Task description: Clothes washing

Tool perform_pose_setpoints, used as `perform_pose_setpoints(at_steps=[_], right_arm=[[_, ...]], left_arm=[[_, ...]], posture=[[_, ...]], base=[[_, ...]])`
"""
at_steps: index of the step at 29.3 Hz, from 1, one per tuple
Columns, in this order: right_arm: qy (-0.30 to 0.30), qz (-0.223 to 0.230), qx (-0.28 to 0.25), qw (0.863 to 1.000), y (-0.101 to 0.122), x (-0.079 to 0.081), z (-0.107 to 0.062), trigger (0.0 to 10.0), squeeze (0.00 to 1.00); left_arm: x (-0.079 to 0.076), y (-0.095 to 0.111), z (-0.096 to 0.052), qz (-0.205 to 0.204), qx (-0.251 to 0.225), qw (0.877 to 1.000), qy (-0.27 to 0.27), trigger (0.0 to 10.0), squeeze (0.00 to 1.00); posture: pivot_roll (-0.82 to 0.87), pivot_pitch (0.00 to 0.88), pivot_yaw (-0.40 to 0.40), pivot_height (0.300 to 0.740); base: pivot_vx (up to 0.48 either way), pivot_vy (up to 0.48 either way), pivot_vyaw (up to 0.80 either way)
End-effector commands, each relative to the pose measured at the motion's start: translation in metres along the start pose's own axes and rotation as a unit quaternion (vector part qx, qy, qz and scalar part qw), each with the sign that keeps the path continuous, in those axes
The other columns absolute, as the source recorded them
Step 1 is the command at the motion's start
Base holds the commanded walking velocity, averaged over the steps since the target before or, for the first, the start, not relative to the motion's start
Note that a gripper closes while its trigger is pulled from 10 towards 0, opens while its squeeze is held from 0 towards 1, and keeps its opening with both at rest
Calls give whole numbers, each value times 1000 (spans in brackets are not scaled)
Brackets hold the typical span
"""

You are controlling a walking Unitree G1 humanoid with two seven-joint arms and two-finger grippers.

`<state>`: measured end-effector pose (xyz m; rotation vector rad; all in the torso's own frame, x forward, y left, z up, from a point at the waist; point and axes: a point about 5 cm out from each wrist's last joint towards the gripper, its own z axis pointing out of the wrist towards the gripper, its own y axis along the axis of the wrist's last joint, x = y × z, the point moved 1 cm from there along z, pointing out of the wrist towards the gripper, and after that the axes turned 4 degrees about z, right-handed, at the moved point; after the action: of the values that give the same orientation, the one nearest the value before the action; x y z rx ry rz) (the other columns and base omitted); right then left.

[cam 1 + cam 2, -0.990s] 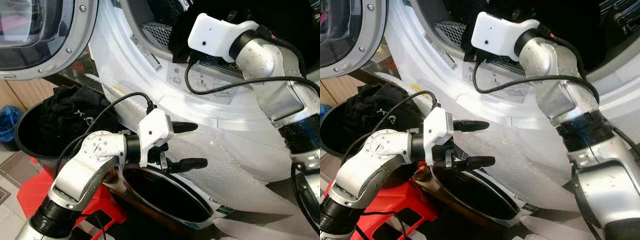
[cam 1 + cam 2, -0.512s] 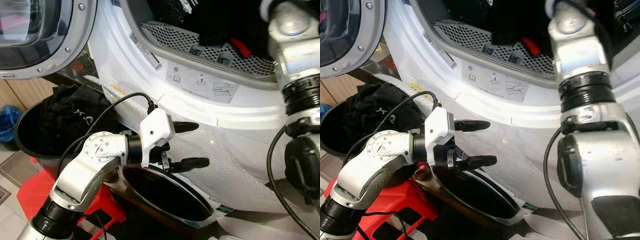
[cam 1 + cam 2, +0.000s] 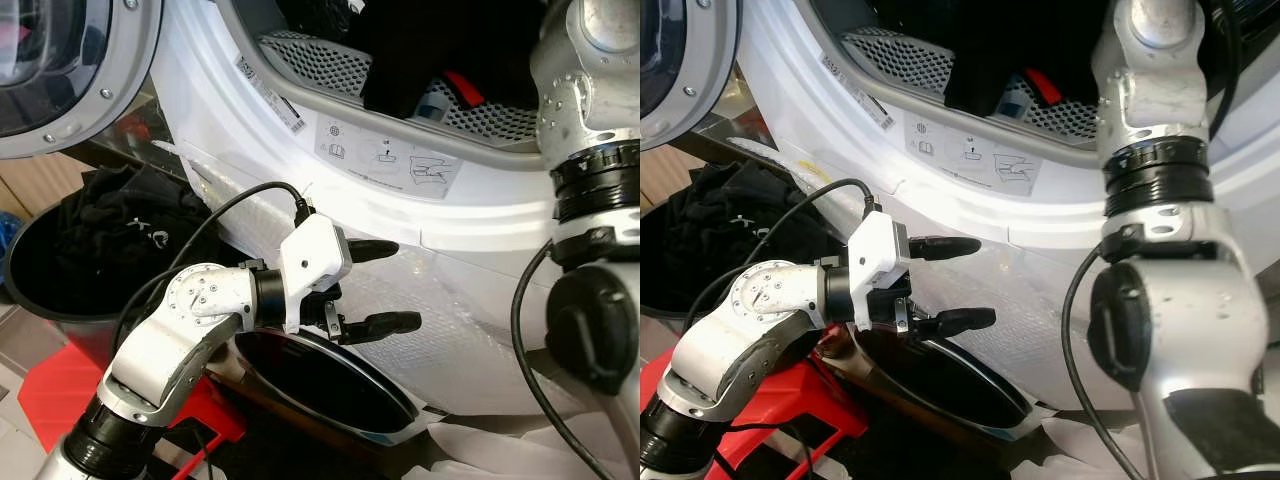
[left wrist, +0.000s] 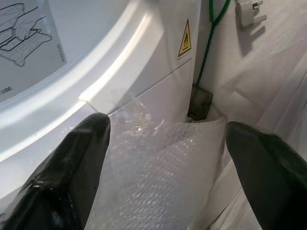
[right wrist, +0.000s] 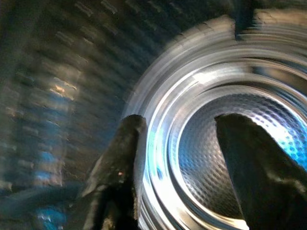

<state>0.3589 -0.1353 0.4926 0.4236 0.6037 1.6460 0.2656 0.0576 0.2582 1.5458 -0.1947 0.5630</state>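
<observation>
A white front-loading machine (image 3: 300, 170) stands open before me. A black garment (image 3: 410, 70) hangs over the lower rim of its opening, with something red (image 3: 462, 88) beside it. My right arm (image 3: 590, 150) reaches up into the opening. In the right wrist view my right gripper (image 5: 177, 158) is open inside the perforated metal drum (image 5: 216, 139), with nothing between its fingers. My left gripper (image 3: 405, 284) is open and empty, held close to the machine's bubble-wrapped front panel (image 4: 158, 177). More dark clothes (image 3: 120, 225) fill a black basket (image 3: 30, 300) at the left.
The round grey-rimmed door (image 3: 80, 70) stands swung open at the upper left. A second, dark-glass round door (image 3: 320, 385) is shut just below my left gripper. A red stool (image 3: 60, 390) stands under the basket. A green cable (image 4: 211, 33) and a plug (image 4: 247, 12) hang beside the machine.
My right wrist has left the rim and gone up into the drum. A black garment now hangs over the rim. The left arm has stayed put while the camera shifted slightly.
</observation>
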Motion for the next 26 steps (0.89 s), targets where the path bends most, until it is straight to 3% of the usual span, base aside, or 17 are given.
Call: perform_pose_setpoints(at_steps=[1,4,6,8,10,11,13,18,22,26], right_arm=[[61,-12,-22,998,13,4,-7,10000,0],[123,-74,-20,989,14,3,-23,10000,0],[166,-76,-24,983,16,-3,-44,10000,0],[173,-73,-25,982,17,-4,-47,10000,0],[205,-14,-34,978,27,-5,-68,10000,0],[205,-14,-34,978,27,-5,-68,10000,0],[246,59,-42,966,35,-4,-92,10000,0],[296,155,-27,942,33,2,-129,10000,0],[273,174,-1,946,23,2,-139,10000,0],[263,147,50,952,3,6,-150,10000,0]], left_arm=[[-2,4,-1,6,-3,1000,-3,10000,0],[-1,5,-2,10,-3,1000,0,10000,0],[1,7,-3,22,1,1000,10,10000,0],[1,7,-3,25,2,1000,12,10000,0],[1,6,-8,36,16,999,17,10000,0],[1,6,-8,36,16,999,17,10000,0],[1,7,-16,51,34,998,19,10000,0],[5,17,-36,84,61,994,44,10000,0],[7,21,-47,97,73,991,61,10000,0],[14,26,-57,101,74,987,100,10000,0]], posture=[[70,224,-102,740],[72,222,-104,740],[81,220,-110,740],[81,220,-110,740],[95,217,-114,740],[95,217,-114,740],[112,214,-113,740],[140,211,-110,740],[163,202,-108,740],[176,199,-110,740]], base=[[0,0,0],[0,0,0],[0,0,0],[0,0,0],[0,0,0],[0,0,0],[0,0,0],[0,0,0],[0,0,0],[0,0,0]])
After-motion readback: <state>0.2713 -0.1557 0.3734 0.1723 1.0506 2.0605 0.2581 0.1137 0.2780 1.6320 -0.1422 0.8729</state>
